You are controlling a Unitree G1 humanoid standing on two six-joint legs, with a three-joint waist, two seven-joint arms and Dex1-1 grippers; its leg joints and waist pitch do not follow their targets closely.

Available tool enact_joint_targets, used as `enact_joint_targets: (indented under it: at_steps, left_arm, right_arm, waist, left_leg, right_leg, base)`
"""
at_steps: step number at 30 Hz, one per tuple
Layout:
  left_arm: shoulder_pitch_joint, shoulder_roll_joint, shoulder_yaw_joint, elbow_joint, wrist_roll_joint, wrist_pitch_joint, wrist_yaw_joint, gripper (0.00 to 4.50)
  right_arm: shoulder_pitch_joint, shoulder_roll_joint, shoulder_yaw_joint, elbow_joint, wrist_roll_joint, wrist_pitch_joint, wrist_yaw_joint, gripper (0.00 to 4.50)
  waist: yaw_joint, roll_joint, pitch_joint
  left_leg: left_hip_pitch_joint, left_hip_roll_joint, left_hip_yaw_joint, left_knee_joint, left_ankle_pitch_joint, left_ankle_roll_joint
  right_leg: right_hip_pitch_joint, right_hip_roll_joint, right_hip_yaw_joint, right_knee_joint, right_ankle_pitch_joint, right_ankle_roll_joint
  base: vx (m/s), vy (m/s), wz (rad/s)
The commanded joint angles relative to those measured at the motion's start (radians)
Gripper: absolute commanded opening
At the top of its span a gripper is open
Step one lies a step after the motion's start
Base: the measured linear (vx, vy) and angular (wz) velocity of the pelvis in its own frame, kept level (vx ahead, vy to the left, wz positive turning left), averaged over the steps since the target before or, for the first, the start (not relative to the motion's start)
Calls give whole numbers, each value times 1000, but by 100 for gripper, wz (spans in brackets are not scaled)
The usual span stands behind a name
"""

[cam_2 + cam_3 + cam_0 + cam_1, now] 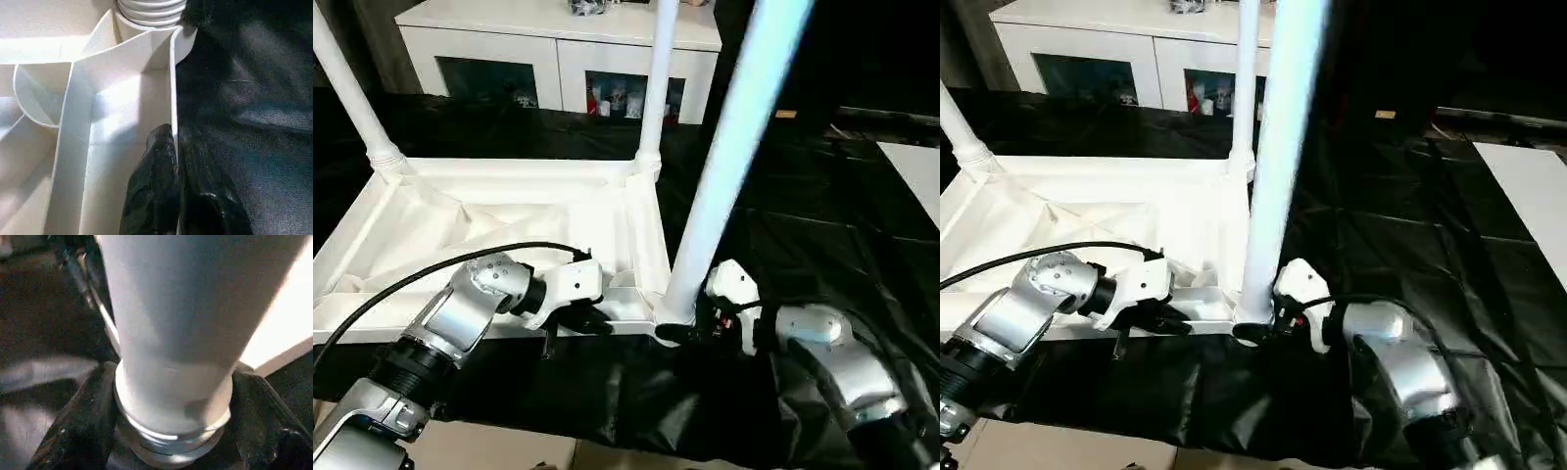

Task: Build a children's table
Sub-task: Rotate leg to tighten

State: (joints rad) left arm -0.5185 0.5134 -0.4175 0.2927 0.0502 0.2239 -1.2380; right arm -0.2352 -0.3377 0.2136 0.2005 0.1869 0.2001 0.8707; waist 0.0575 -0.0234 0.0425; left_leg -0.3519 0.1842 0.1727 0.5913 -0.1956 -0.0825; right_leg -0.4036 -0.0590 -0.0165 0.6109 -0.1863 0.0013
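Note:
The children's table top (431, 225) lies upside down on a black cloth, ribbed underside up. Two white legs stand in its far corners, one on the left (352, 98) and one on the right (658, 88). A third leg (724, 166) stands upright at the near right corner socket. My right gripper (677, 333) is shut on that leg's base, with a black finger (83, 426) on each side of the ringed collar (171, 431). My left gripper (592, 323) is shut on the top's near rim (172, 88), the thin wall pinched between its fingers (151, 196).
A white cabinet (558, 49) with glass doors stands behind the work. The black cloth (803, 196) spreads to the right, where a white sheet (920, 176) lies. A black cable (411, 279) arches over my left forearm. Pale floor (509, 455) shows past the cloth's near edge.

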Motion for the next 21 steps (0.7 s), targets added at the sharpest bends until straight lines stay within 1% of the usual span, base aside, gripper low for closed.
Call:
enact_joint_targets:
  at_steps: [1, 2, 3, 4, 5, 6, 8, 9, 10, 11, 12, 13, 14, 15, 16, 17, 18, 19, 20, 21]
  left_arm:
    - [3, -46, -21, 24, 17, 28, 52, 0]
    - [1, -59, -16, 31, 16, 31, 69, 0]
    - [-7, -112, 4, 56, 11, 58, 138, 0]
    - [-8, -112, 4, 56, 11, 59, 139, 0]
    - [-13, -149, 7, 72, 15, 74, 181, 0]
    - [-24, -200, 7, 99, 29, 99, 248, 0]
    - [-38, -248, 8, 131, 48, 118, 319, 0]
    - [-51, -284, 10, 161, 63, 130, 378, 0]
    - [-65, -322, 19, 191, 76, 145, 444, 0]
    - [-80, -366, 30, 223, 87, 157, 512, 0]
    - [-89, -391, 37, 241, 93, 163, 549, 0]
    - [-96, -413, 41, 255, 100, 167, 575, 0]
    - [-106, -435, 39, 272, 112, 160, 608, 0]
    - [-118, -456, 28, 290, 131, 148, 637, 0]
    - [-118, -456, 28, 290, 131, 148, 637, 0]
    - [-122, -462, 21, 299, 140, 131, 645, 0]
    - [-121, -463, 11, 304, 147, 114, 637, 0]
    - [-119, -455, 7, 301, 151, 105, 631, 0]
    - [-119, -455, 7, 301, 151, 105, 631, 0]
    - [-117, -441, 3, 298, 157, 95, 620, 0]
  right_arm:
    - [-28, 60, -70, 48, 40, -4, -131, 274]
    - [-31, 73, -76, 59, 38, -5, -155, 274]
    - [-46, 128, -100, 103, 29, -12, -248, 274]
    - [-46, 129, -100, 104, 29, -12, -250, 274]
    - [-61, 172, -114, 139, 17, -13, -329, 274]
    - [-85, 231, -128, 191, -8, -20, -445, 274]
    - [-110, 276, -133, 237, -45, -18, -546, 274]
    - [-133, 302, -128, 277, -77, -8, -622, 274]
    - [-157, 329, -127, 318, -103, -1, -690, 274]
    - [-185, 359, -122, 362, -124, 1, -748, 274]
    - [-201, 376, -120, 387, -134, 0, -779, 274]
    - [-220, 391, -114, 413, -143, -10, -793, 274]
    - [-245, 407, -101, 436, -146, -30, -778, 274]
    - [-269, 423, -85, 449, -143, -59, -735, 274]
    - [-269, 423, -85, 449, -143, -59, -735, 274]
    - [-270, 432, -83, 436, -138, -76, -703, 329]
    - [-250, 443, -79, 390, -116, -89, -644, 343]
    - [-237, 438, -72, 368, -122, -96, -639, 343]
    - [-237, 438, -72, 368, -122, -96, -639, 345]
    - [-224, 428, -65, 348, -133, -105, -640, 355]
  waist:
    - [-4, 5, -46]
    - [-6, 3, -46]
    - [-9, 4, -46]
    - [-11, 6, -45]
    - [-13, 5, -45]
    - [-23, 5, -46]
    - [-28, 4, -47]
    - [-28, 5, -47]
    - [-30, 5, -46]
    - [-33, 4, -46]
    - [-32, 4, -48]
    - [-28, 0, -49]
    - [-27, 0, -49]
    - [-26, 2, -49]
    - [-24, 2, -50]
    - [-23, 1, -50]
    - [-21, 1, -50]
    - [-18, 4, -49]
    - [-19, 3, -47]
    - [-20, 2, -47]
  left_leg:
    - [-2, 35, -10, -79, -259, 6]
    - [0, 34, -11, -80, -269, -1]
    - [2, 35, -12, -81, -284, -7]
    - [2, 34, -12, -80, -290, -12]
    - [3, 33, -14, -81, -302, -16]
    - [-1, 32, -15, -82, -304, -26]
    - [0, 30, -17, -82, -304, -30]
    - [0, 31, -17, -82, -302, -27]
    - [0, 30, -15, -81, -303, -28]
    - [6, 27, -13, -77, -316, -28]
    - [7, 27, -14, -77, -317, -28]
    - [3, 26, -13, -77, -305, -20]
    - [2, 26, -13, -77, -300, -15]
    - [1, 26, -13, -77, -304, -7]
    - [2, 27, -12, -76, -305, 0]
    - [1, 27, -12, -77, -300, 3]
    - [-1, 26, -12, -77, -296, 11]
    - [-2, 28, -12, -79, -297, 14]
    - [-4, 28, -13, -80, -303, 16]
    - [-3, 29, -15, -83, -313, 14]
  right_leg:
    - [40, -65, 32, -77, -271, -210]
    - [41, -64, 31, -79, -296, -202]
    - [38, -64, 32, -82, -321, -192]
    - [37, -64, 32, -81, -327, -191]
    - [36, -64, 31, -85, -347, -185]
    - [34, -64, 31, -85, -354, -180]
    - [34, -63, 31, -86, -358, -175]
    - [36, -63, 32, -87, -350, -173]
    - [33, -62, 32, -87, -349, -172]
    - [27, -60, 34, -91, -364, -171]
    - [30, -60, 32, -90, -363, -169]
    - [33, -60, 33, -91, -343, -162]
    - [34, -60, 33, -90, -329, -160]
    - [35, -60, 32, -90, -323, -158]
    - [34, -61, 33, -90, -314, -158]
    - [35, -61, 33, -90, -305, -159]
    - [36, -60, 33, -91, -302, -155]
    - [36, -61, 33, -91, -307, -152]
    - [36, -61, 33, -93, -315, -149]
    - [36, -61, 31, -94, -343, -143]
  base:
    - [0, 0, 0]
    - [0, 0, 0]
    - [0, 0, 0]
    - [0, 0, 0]
    - [0, 0, 0]
    - [0, 0, 0]
    - [0, 0, 0]
    - [0, 0, 0]
    - [0, 0, 0]
    - [0, 0, 0]
    - [0, 0, 0]
    - [0, 0, 0]
    - [0, 0, 0]
    - [0, 0, 0]
    - [0, 0, 0]
    - [0, 0, 0]
    - [0, 0, 0]
    - [0, 0, 0]
    - [0, 0, 0]
    - [0, 0, 0]
